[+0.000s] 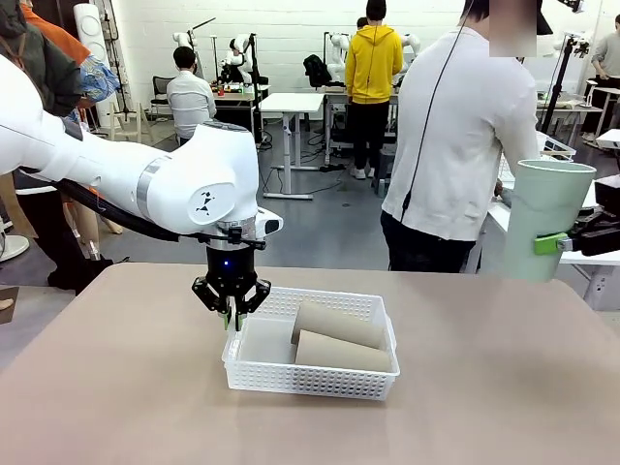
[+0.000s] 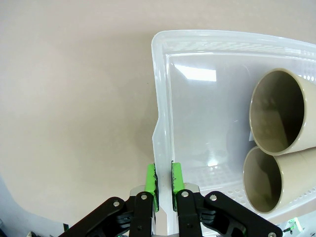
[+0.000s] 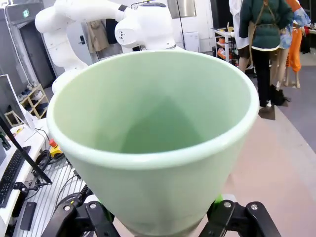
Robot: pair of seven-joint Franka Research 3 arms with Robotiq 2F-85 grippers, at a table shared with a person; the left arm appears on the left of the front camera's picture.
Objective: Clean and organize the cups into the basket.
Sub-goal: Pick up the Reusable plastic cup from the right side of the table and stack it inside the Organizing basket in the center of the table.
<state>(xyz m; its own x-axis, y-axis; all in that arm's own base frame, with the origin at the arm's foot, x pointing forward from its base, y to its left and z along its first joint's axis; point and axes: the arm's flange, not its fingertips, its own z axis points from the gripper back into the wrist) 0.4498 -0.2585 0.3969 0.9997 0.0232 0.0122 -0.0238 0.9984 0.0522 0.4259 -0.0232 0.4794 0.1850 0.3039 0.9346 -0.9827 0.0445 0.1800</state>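
The white mesh basket sits mid-table with two brown cups lying on their sides in its right half. In the left wrist view their open mouths face the camera. My left gripper points straight down at the basket's left rim. Its green pads are clamped on that rim. At the far right, off the table's edge, my right gripper is shut on the pale mint-green cup, held upright in the air. The cup's open mouth faces the right wrist camera, between the fingers.
The tan tabletop lies bare to the left of the basket and in front of it. A person in a white top stands beyond the far edge, turned away. Other people and desks are farther back.
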